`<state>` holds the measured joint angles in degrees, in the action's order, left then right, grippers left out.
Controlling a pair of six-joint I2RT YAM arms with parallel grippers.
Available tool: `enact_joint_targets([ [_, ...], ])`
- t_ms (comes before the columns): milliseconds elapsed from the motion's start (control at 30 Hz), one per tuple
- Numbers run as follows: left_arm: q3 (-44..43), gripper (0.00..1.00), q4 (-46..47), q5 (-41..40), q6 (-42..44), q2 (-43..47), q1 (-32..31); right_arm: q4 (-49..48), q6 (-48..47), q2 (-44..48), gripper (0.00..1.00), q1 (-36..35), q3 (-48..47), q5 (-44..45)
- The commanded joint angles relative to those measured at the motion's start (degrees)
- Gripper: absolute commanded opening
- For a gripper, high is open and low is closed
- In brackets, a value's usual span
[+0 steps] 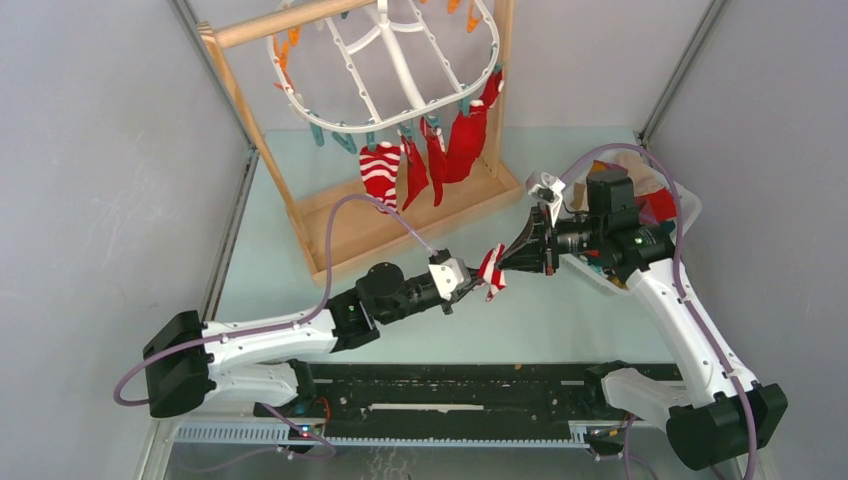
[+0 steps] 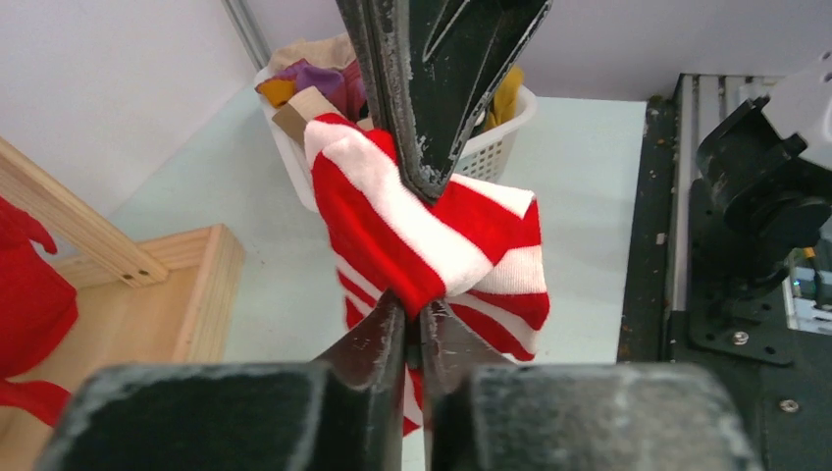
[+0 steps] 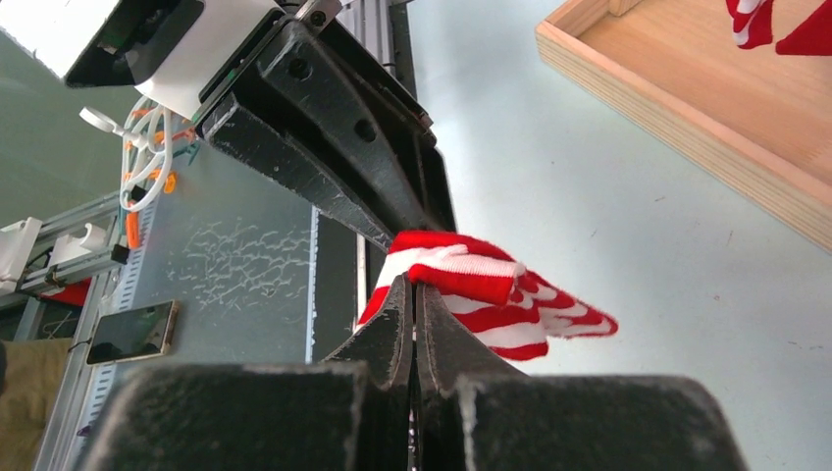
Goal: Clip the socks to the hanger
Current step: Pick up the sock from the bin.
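A red-and-white striped sock (image 1: 492, 271) hangs in the air above the table's middle, held by both grippers. My left gripper (image 1: 476, 281) is shut on its lower fold (image 2: 432, 245). My right gripper (image 1: 503, 262) is shut on its upper edge (image 3: 461, 280). The two grippers meet tip to tip. The white hanger (image 1: 400, 60) hangs from the wooden stand (image 1: 330, 225) at the back, with a striped sock (image 1: 380, 172) and several red socks (image 1: 462, 140) clipped along its near rim under teal pins.
A white basket (image 2: 491, 147) of more socks, purple, yellow and beige, stands at the right behind my right arm (image 1: 650, 250). The stand's wooden tray base (image 3: 706, 108) lies just beyond the grippers. The black rail (image 1: 450, 395) runs along the near edge.
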<state>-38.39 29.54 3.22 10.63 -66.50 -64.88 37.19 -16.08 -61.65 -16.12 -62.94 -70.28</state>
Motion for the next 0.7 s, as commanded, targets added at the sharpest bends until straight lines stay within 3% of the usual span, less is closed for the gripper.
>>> enact_joint_targets([
  [0,-3.7,0.02,3.2,0.1,-2.8,0.2,0.0,-2.9,2.5,0.4,0.00,-0.8,0.0,1.6],
  [67,-2.3,0.00,5.4,0.3,-8.2,1.3,1.1,-3.7,3.1,0.4,0.05,-0.8,-0.1,2.8],
  [233,8.2,0.00,19.3,6.9,-29.3,6.1,9.1,-3.2,-1.6,1.6,0.55,0.9,0.0,4.1],
  [300,11.2,0.00,23.2,9.4,-35.0,8.4,11.1,-0.6,-7.7,2.4,0.65,1.1,-0.1,3.3],
  [367,12.9,0.00,25.2,10.9,-40.2,10.3,12.5,5.9,-21.2,3.4,0.72,0.8,-0.2,0.0],
  [467,14.7,0.00,28.7,13.7,-48.2,12.5,15.4,17.2,-49.3,5.9,0.82,-0.7,-0.3,-1.3],
  [533,16.1,0.00,32.2,14.8,-52.0,14.3,16.7,16.3,-54.0,6.9,0.85,-1.4,-0.3,-0.9],
  [667,17.0,0.00,32.6,12.8,-55.4,17.6,17.6,9.0,-52.4,8.4,0.86,-5.2,0.2,0.6],
])
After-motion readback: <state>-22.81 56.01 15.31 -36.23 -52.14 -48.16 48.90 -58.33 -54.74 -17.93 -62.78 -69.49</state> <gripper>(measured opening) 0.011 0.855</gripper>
